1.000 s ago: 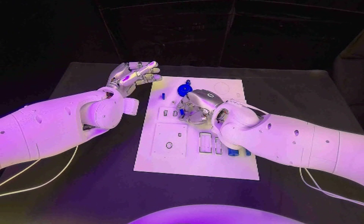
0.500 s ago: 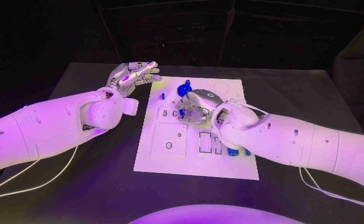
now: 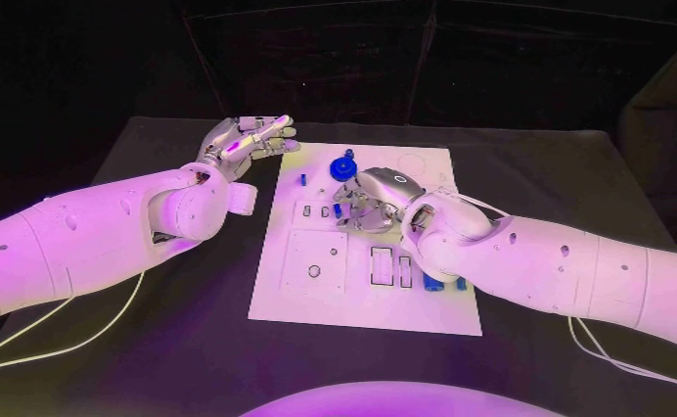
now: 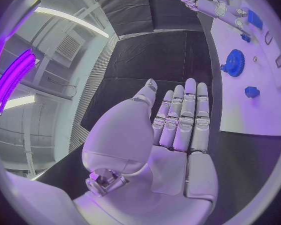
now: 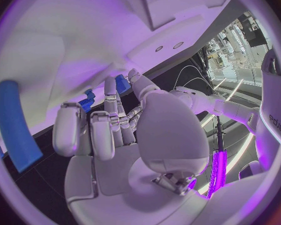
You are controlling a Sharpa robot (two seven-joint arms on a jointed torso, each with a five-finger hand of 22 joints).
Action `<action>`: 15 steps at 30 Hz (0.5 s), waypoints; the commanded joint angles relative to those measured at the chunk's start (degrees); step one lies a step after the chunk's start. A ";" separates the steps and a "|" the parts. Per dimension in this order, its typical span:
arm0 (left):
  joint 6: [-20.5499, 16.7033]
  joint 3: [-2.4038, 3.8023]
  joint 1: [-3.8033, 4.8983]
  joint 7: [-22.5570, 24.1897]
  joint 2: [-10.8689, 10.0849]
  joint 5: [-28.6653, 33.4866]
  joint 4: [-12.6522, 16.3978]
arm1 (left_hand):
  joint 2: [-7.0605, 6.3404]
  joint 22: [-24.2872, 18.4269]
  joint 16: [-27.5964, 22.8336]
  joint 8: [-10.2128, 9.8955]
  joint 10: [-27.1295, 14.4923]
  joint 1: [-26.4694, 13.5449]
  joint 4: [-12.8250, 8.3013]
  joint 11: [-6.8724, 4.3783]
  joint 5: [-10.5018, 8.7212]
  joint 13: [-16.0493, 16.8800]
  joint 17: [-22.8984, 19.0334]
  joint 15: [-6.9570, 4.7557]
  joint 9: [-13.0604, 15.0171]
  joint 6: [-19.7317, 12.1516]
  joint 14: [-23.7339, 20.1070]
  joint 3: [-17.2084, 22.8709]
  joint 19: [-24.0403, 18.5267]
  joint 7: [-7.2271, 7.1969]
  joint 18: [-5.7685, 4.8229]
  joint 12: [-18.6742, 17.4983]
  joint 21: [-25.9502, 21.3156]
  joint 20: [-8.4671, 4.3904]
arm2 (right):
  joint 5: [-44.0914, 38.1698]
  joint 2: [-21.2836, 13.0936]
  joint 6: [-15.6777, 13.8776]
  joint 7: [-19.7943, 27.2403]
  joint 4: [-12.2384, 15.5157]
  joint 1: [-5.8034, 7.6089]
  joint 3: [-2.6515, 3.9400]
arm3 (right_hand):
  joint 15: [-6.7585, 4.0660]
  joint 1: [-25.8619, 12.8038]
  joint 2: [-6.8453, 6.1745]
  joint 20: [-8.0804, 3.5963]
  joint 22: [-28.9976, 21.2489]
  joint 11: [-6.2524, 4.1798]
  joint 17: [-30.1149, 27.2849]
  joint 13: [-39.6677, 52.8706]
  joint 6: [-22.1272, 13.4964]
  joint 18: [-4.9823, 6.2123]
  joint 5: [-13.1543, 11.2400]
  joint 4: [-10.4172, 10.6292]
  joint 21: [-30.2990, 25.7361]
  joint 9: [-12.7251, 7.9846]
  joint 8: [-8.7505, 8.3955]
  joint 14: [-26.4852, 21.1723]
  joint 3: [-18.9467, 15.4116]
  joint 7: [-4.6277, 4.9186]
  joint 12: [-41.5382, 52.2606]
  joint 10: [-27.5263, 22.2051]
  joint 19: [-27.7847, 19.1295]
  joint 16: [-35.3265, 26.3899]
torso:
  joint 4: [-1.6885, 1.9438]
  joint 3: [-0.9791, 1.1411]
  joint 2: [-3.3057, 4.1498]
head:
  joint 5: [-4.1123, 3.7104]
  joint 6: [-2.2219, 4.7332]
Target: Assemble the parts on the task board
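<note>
The white task board [image 3: 318,280] lies mid-table. My right hand [image 3: 367,200] is low over its middle, fingers curled down. In the right wrist view its thumb and a finger pinch a small blue part [image 5: 120,83] against the board, and a second blue part [image 5: 86,103] sits just beside them. A blue gear [image 3: 343,166] stands on the board beyond the hand, with a small blue peg [image 3: 300,179] to its left. My left hand [image 3: 251,141] hovers off the board's far left corner, flat and holding nothing, its fingers [image 4: 181,115] straight.
More blue parts [image 3: 431,283] sit by empty slots near the board's near right, beside my right forearm. A long blue piece [image 5: 15,127] lies on the board by the right hand. Bare black table [image 3: 169,329] surrounds the board.
My right hand has edged slightly toward me and to the right over the board's middle. The left hand stays where it was.
</note>
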 commanded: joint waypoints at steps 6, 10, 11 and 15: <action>1.20 0.05 0.09 -0.75 -0.57 -3.43 -0.66 | 0.39 0.32 1.45 -0.12 2.05 -0.23 -0.99 -0.95 0.11 0.03 1.53 -1.22 0.06 1.62 4.50 -0.14 3.02 -0.68 0.53 -0.42 0.86 -1.16 | 10.00 -5.11 -1.84 8.03 6.15 1.55 0.13 | 0.64 1.37 0.79 0.44 0.10 0.14 3.59 0.45 -0.94 -0.76 0.37 1.10 0.13 0.01 -0.08 3.53 -2.65 -0.12 0.58 -0.59 0.23 -1.26 | -0.14 0.04 -0.14 | 0.16 0.59; 2.01 0.06 0.15 -2.58 -1.09 -7.47 -0.24 | 0.01 1.94 7.21 0.34 6.56 -0.04 -1.73 -3.05 0.22 0.63 5.38 -4.16 0.21 3.60 13.95 -0.23 9.80 -2.19 0.61 0.89 4.56 -4.00 | 17.14 -8.43 -1.20 10.77 9.53 3.56 0.55 | 0.44 3.15 1.78 0.35 0.36 -0.17 3.90 0.76 -0.25 -0.78 2.17 0.79 0.26 0.19 0.33 3.59 -2.62 -0.41 1.09 -0.43 0.34 -1.16 | -0.28 0.14 -0.48 | 0.20 0.85; 2.29 0.06 0.18 -3.19 -1.20 -8.32 -0.11 | 0.00 2.32 8.55 0.46 7.44 -0.05 -1.79 -3.49 0.32 0.76 6.22 -4.72 0.26 4.01 15.77 -0.21 11.18 -2.55 0.63 1.16 5.39 -4.58 | 18.26 -8.95 -0.94 11.08 9.96 3.97 0.67 | 0.42 3.27 1.84 0.34 0.39 -0.19 3.93 0.80 -0.19 -0.79 2.29 0.77 0.29 0.20 0.36 3.60 -2.64 -0.43 1.17 -0.41 0.36 -1.14 | -0.31 0.17 -0.57 | 0.24 0.78; 8.08 0.07 0.98 -11.79 -1.91 -16.27 1.01 | -0.37 4.68 16.98 0.31 10.83 -1.46 -1.25 -5.20 0.11 1.48 12.39 -6.80 0.26 5.08 21.42 -0.64 17.78 -3.89 0.28 1.62 10.14 -7.26 | 26.11 -12.33 2.02 12.62 11.51 7.31 1.16 | -0.24 4.33 2.36 -0.13 0.41 -1.07 2.48 3.24 1.91 -0.76 3.76 0.40 0.32 0.57 1.45 3.36 -3.07 -1.17 5.17 3.30 0.36 -1.86 | -0.51 0.25 -1.14 | 0.35 0.74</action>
